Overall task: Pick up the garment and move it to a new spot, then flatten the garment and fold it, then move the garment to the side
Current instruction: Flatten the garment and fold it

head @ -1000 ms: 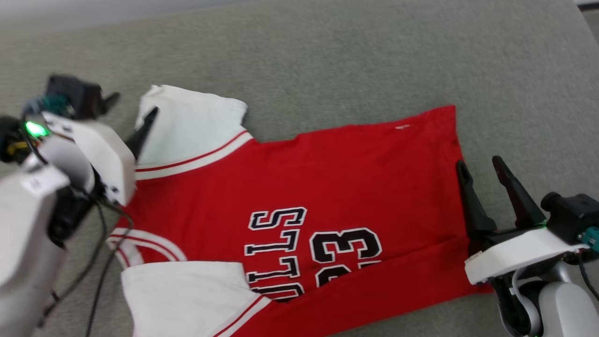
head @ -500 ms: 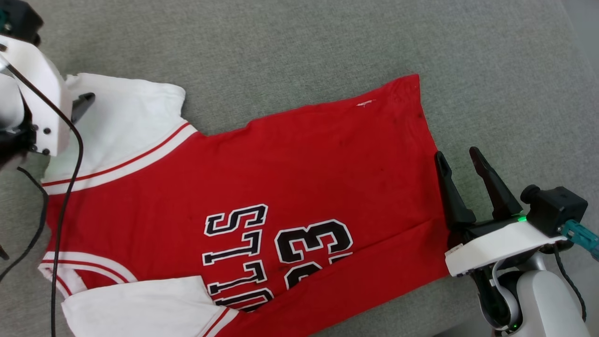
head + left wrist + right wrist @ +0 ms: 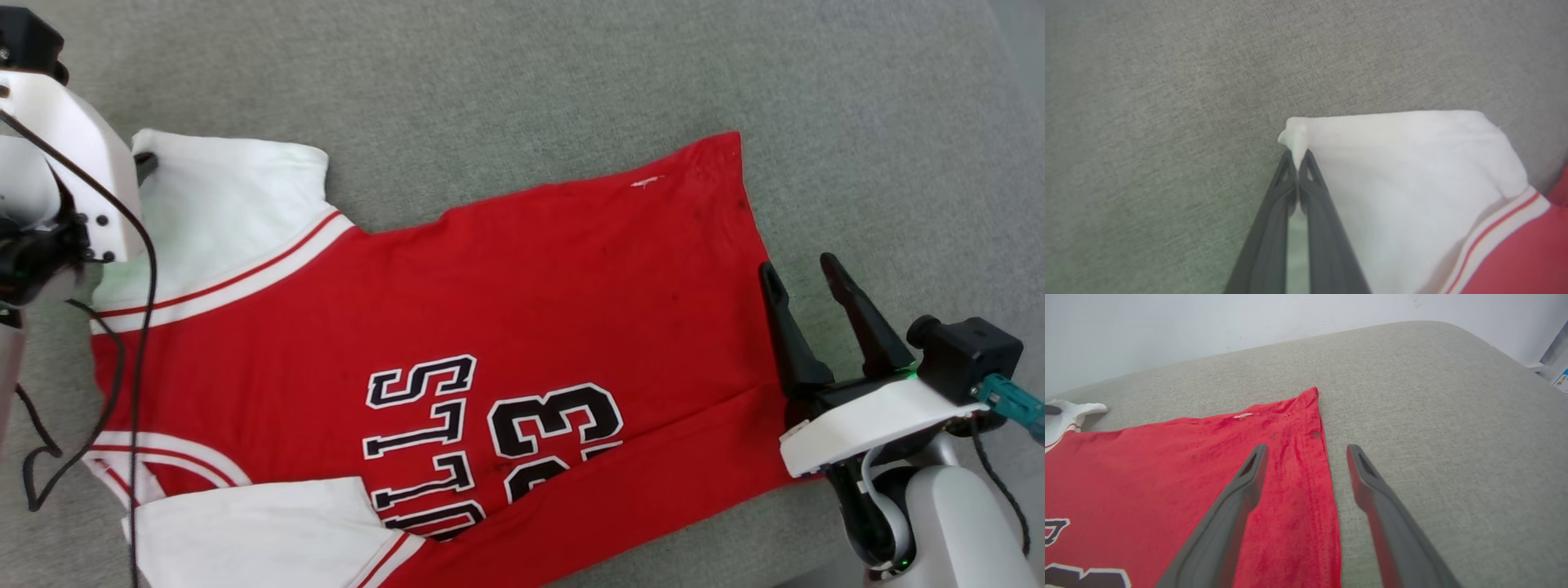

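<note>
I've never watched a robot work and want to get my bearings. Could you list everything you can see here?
shirt: one, red with white sleeves, black lettering and a 23, spread out on the cushion.
cushion: one, grey fabric, under the shirt.
wall: one, white, behind the cushion's far edge.
cables: at least two, black, hanging from the left arm over the shirt's shoulder end.
left fingers: two, dark, shut on a corner of the far white sleeve.
right fingers: two, dark, open, either side of the shirt's bottom hem, one above red cloth and one above the cushion.
</note>
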### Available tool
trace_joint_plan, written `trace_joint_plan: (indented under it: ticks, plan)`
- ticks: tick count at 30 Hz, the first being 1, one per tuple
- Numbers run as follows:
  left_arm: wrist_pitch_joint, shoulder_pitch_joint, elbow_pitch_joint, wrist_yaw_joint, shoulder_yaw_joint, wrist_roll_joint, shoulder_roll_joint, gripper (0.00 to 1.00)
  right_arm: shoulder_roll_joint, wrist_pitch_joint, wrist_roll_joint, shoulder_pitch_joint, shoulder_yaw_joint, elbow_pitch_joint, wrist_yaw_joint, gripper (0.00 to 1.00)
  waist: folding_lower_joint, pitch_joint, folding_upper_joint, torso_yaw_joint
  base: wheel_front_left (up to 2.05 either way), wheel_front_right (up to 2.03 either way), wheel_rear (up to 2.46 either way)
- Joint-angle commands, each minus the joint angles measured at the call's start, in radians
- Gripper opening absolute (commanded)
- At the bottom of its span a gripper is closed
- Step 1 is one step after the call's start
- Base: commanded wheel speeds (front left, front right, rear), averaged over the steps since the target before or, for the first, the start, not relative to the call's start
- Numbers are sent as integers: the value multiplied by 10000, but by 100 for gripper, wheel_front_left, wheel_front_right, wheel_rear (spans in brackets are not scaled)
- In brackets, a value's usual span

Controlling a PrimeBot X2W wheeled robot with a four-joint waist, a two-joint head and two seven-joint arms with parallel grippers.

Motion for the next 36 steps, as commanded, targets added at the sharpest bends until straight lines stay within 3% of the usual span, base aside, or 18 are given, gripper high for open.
trace_joint_plan:
  ticks: [1,9,18,26,31,36]
  plan:
    - [-275,163,-29,-29,42,6,-113,0,-124,70,-99,38,-62,-74,-8,100,-1,-244,0,177,0,0,0]
    - [-1664,746,-756,-173,-183,197,-733,0,-1312,1318,-282,340,-196,-644,-8,100,-1,-1191,0,990,0,0,0]
    - [-2378,1875,-3037,94,-592,792,-696,0,-3107,4496,396,-468,-99,-1136,-8,100,-1,-1494,0,1948,0,0,0]
    - [-2833,2989,-5342,749,-744,1160,-795,0,-4531,6961,738,-1831,215,-312,-10,100,-1,-1094,0,2847,0,0,0]
    - [-3163,3316,-6218,966,-993,1331,-1091,0,-5067,7817,1000,-2963,690,931,-10,100,-1,-589,0,3540,0,0,0]
    - [-3326,3423,-6462,968,-1205,1424,-1259,0,-5247,7973,862,-3448,1074,1769,-8,100,-1,-375,0,3937,0,0,0]
